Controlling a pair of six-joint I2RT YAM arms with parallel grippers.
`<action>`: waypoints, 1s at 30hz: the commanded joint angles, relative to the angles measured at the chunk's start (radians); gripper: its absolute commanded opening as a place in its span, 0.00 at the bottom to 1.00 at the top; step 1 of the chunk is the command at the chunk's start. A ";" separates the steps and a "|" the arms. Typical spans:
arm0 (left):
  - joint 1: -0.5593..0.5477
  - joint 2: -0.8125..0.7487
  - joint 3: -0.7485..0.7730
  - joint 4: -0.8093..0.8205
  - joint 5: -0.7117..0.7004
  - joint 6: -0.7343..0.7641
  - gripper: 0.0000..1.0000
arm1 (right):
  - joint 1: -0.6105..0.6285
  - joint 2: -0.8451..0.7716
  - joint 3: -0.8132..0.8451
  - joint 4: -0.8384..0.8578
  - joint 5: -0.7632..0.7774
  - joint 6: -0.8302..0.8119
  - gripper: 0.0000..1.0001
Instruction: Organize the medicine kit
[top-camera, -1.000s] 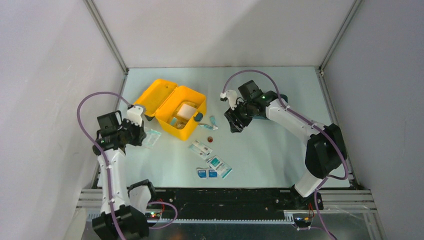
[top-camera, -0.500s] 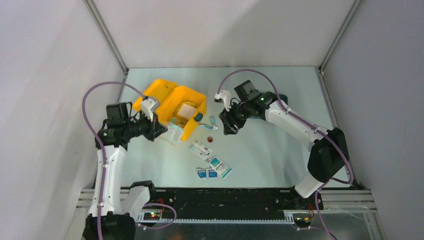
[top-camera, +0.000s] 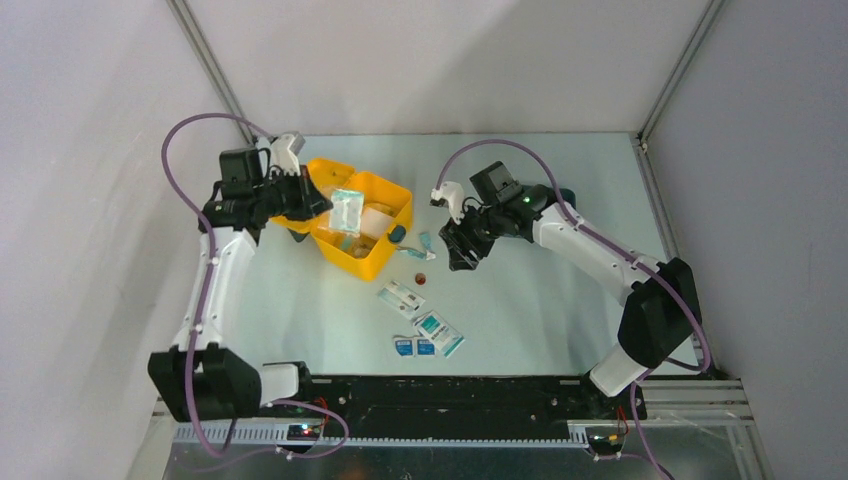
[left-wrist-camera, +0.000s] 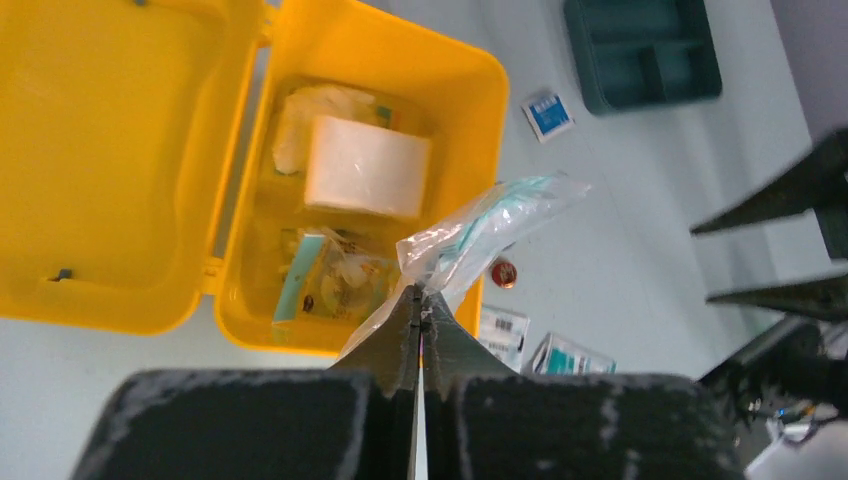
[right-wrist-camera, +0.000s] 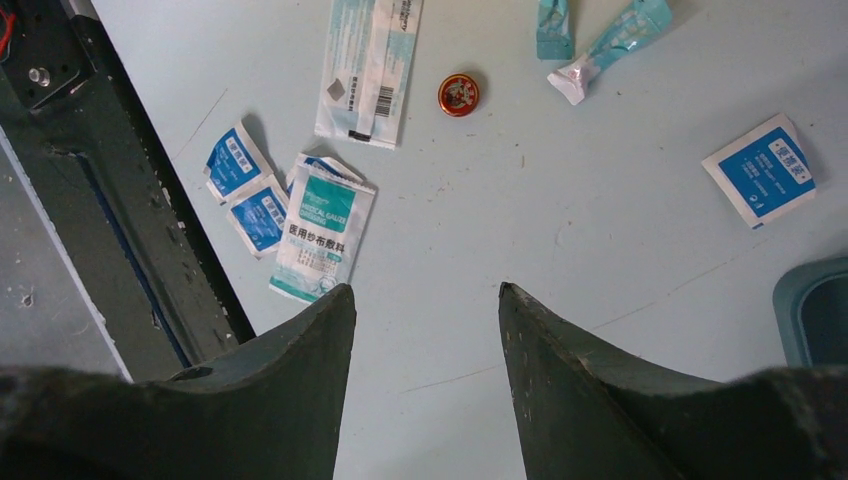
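Pinching a clear plastic packet (left-wrist-camera: 490, 215), left jaws hang over the yellow plastic medicine kit (left-wrist-camera: 110, 150) for stowing; right jaws gape empty

Below the left gripper (left-wrist-camera: 418, 300) the kit (left-wrist-camera: 470, 90) stands open, but a roll (left-wrist-camera: 367, 165) and packets (left-wrist-camera: 325, 280) crowd its floor. The pinched bag (left-wrist-camera: 490, 215) juts ahead of the tips. Under the right gripper (right-wrist-camera: 425, 300) the table (right-wrist-camera: 600, 250) is bare. Sachets (right-wrist-camera: 325, 225) lie past one finger, a tray (right-wrist-camera: 815, 310) past the other, and a tin (right-wrist-camera: 459, 94) ahead.
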 joint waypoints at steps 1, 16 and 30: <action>-0.008 0.067 0.020 0.164 -0.107 -0.233 0.00 | -0.014 -0.050 -0.014 0.015 0.010 -0.016 0.59; -0.039 0.244 -0.105 0.577 -0.226 -0.973 0.00 | -0.048 -0.036 -0.024 0.016 0.024 -0.020 0.59; -0.117 0.320 -0.197 0.583 -0.340 -1.226 0.00 | -0.075 -0.035 -0.040 0.025 0.016 -0.020 0.59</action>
